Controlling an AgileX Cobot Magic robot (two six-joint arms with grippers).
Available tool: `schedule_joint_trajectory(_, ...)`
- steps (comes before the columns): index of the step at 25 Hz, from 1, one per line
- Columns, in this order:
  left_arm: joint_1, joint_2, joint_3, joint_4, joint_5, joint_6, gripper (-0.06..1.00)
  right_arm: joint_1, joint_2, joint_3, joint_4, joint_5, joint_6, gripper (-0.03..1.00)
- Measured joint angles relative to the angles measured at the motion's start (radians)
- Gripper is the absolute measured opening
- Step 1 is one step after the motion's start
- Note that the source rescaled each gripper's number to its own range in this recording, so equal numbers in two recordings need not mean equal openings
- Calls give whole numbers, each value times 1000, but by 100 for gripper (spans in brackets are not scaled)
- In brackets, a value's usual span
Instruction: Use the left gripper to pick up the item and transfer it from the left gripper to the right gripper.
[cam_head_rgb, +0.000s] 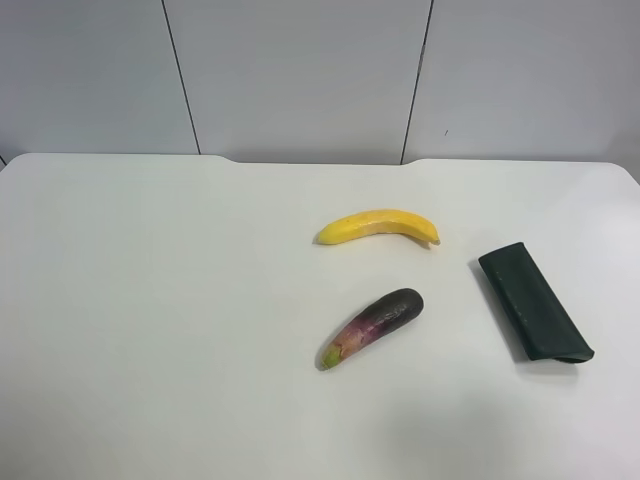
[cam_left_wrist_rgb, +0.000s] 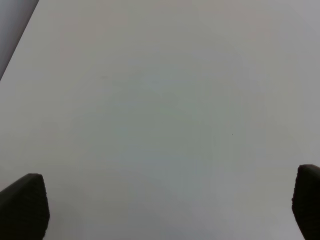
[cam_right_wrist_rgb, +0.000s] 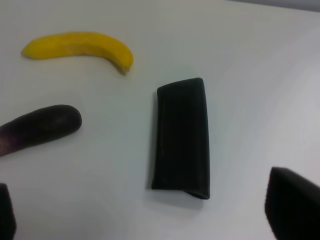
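Left gripper (cam_left_wrist_rgb: 170, 207), black w/ wedge-shaped fingers, has its two tips wide apart at the edges of its wrist view, nothing between them, only bare white table (cam_left_wrist_rgb: 160, 100) below. Right gripper (cam_right_wrist_rgb: 150, 212), also black, is spread too, empty, tips at the frame corners.

Flat oblong dark green-black pouch-like case (cam_head_rgb: 533, 302) lies flat on the table near the exterior high view's right edge, angled, well apart from the curved yellow banana (cam_head_rgb: 380, 226) and the glossy purple eggplant (cam_head_rgb: 372, 326).

Risks, as I judge them: case is thin & flat on a smooth top, so fingers may skid over it or shove it sideways instead of biting. Left gripper's cam doesn't show the case at all, so it looks like a long reach over; could clip the banana or eggplant en route.

Views differ: high cam shows no arms, just the layout. Right wrist cam has the case (cam_right_wrist_rgb: 181, 137) beneath it w/ banana (cam_right_wrist_rgb: 80, 46) & eggplant (cam_right_wrist_rgb: 37, 128) beside; left wrist cam sees none of them.
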Motion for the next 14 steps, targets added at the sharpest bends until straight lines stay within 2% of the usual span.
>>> schedule_joint_trajectory(14, 0, 0, 0, 0, 0, 0, 99, 0, 0, 0, 0, 0, 0, 100)
